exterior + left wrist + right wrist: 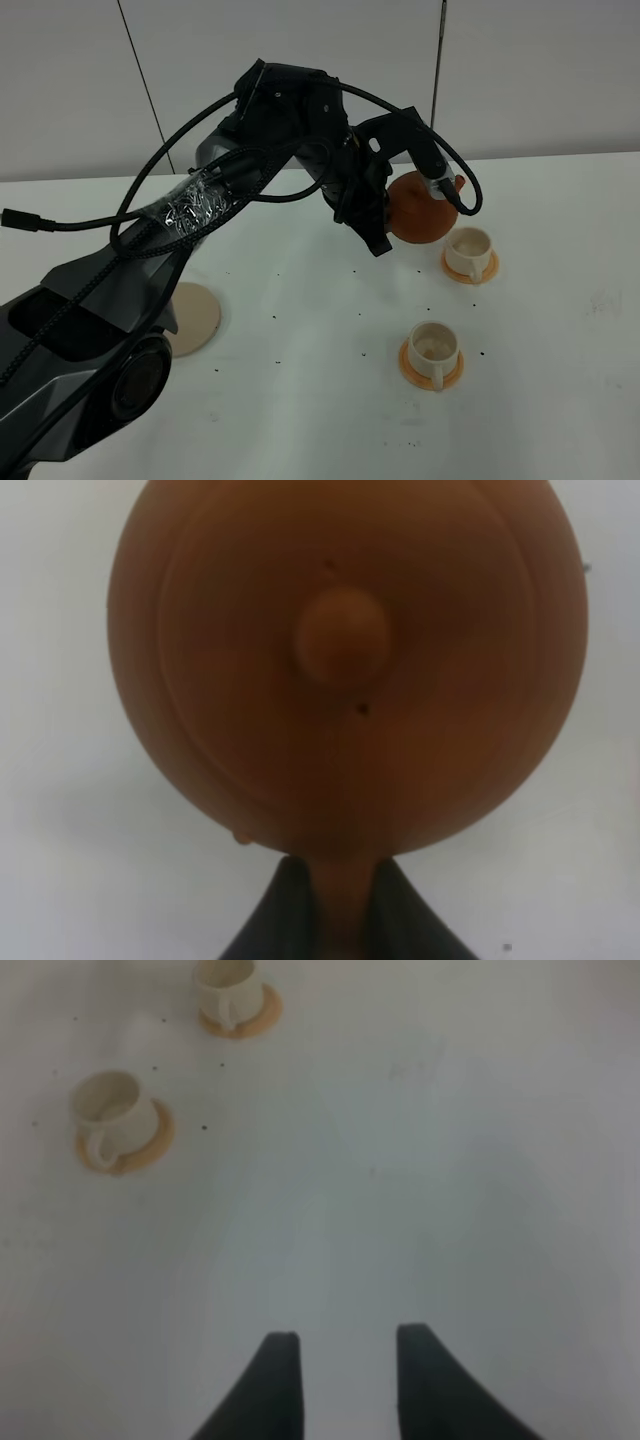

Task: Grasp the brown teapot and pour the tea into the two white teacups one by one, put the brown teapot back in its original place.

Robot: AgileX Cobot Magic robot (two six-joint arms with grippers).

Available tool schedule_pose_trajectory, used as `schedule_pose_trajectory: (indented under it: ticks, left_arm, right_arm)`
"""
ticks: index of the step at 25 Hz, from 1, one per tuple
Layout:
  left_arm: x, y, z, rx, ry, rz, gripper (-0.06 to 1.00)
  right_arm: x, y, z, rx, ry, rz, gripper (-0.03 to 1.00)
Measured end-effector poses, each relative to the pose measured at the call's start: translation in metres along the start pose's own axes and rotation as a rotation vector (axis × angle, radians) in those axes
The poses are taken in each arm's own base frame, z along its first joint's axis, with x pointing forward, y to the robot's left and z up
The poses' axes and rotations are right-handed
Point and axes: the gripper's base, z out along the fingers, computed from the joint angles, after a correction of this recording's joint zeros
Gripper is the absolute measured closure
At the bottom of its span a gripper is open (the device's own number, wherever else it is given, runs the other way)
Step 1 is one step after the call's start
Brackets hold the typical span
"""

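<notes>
The brown teapot hangs in the air, my left gripper shut on its loop handle. In the left wrist view the teapot fills the picture lid-up, with the handle pinched between the dark fingers. Its spout points right, just above and left of the far white teacup. The near teacup stands on its orange saucer closer to the front. The beige coaster lies bare at the left. My right gripper is open over bare table, both teacups far from it.
The white table carries small dark specks around the cups. The left arm's black body and cables stretch across the left and middle of the exterior view. A pale wall stands behind the table.
</notes>
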Motion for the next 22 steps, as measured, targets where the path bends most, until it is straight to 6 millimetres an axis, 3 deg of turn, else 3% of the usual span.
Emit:
schedule_pose_trajectory:
  ticks: [22]
  left_arm:
    - [-0.011, -0.011, 0.000, -0.121, 0.101, 0.086, 0.78]
  right_arm:
    - [0.000, 0.000, 0.000, 0.000, 0.000, 0.000, 0.74]
